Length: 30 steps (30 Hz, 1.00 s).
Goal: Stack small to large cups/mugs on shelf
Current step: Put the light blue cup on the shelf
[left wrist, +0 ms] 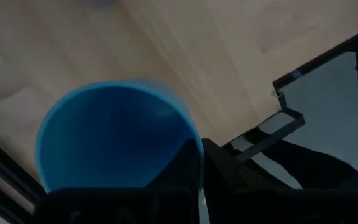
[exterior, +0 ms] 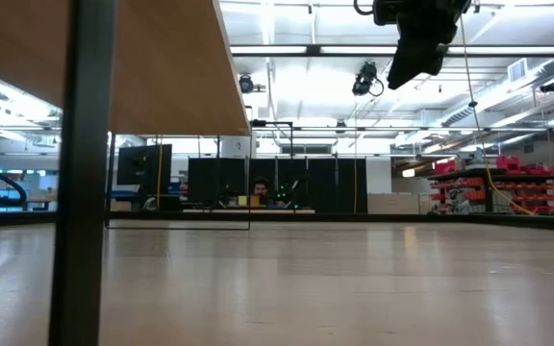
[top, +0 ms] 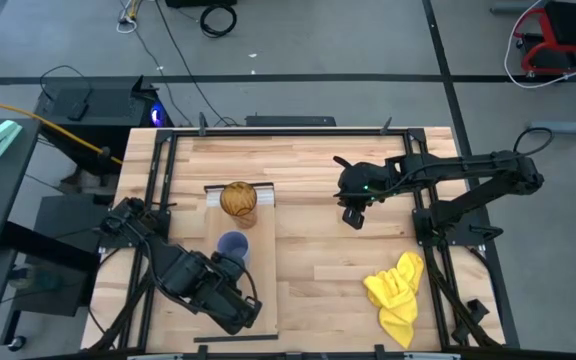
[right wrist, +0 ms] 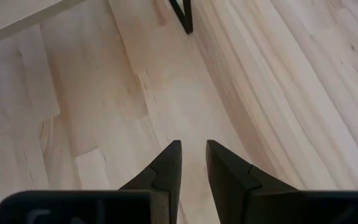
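Three cups are showing, and the shelf (top: 261, 262), a pale board lying on the table (top: 318, 270), is the anchor for all of them. The amber cup (top: 238, 199) is standing at the shelf's white-strip end, and the lavender cup (top: 232, 245) is sitting on the board right next to it, toward the middle. The left gripper (top: 230, 268) is hanging over the shelf just beyond the lavender cup, and the left wrist view is filling up with the blue cup (left wrist: 114, 137), its open mouth facing the camera, clamped at the rim between the fingers. The right gripper (top: 353, 218) is hovering off to the side of the shelf over bare table, carrying nothing, its fingers (right wrist: 166, 165) almost together with only a thin gap showing. A yellow cloth (top: 396, 290) is lying crumpled well away from the shelf, out past the right gripper.
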Each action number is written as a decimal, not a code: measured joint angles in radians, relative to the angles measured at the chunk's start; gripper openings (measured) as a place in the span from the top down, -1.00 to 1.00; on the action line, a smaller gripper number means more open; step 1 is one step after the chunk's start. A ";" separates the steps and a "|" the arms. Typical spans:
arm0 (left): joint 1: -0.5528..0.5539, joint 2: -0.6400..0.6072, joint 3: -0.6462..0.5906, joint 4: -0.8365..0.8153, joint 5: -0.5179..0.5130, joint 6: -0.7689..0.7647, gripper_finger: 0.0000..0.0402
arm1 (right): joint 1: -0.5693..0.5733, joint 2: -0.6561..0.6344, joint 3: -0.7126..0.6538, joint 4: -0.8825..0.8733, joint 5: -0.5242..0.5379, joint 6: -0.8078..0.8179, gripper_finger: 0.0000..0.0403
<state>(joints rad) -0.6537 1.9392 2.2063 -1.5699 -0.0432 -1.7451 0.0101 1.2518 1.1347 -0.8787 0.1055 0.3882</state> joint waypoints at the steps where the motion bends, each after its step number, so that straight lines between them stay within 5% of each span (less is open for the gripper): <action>1: 0.000 0.001 0.000 0.002 -0.007 0.000 0.95 | 0.000 0.000 0.000 0.000 0.000 0.000 0.59; 30: 0.003 0.006 0.044 -0.001 -0.035 0.036 0.83 | -0.001 0.000 0.000 0.017 0.058 0.001 0.59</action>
<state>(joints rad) -0.6510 1.9450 2.2501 -1.5712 -0.0779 -1.7092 0.0090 1.2518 1.1347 -0.8618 0.1636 0.3893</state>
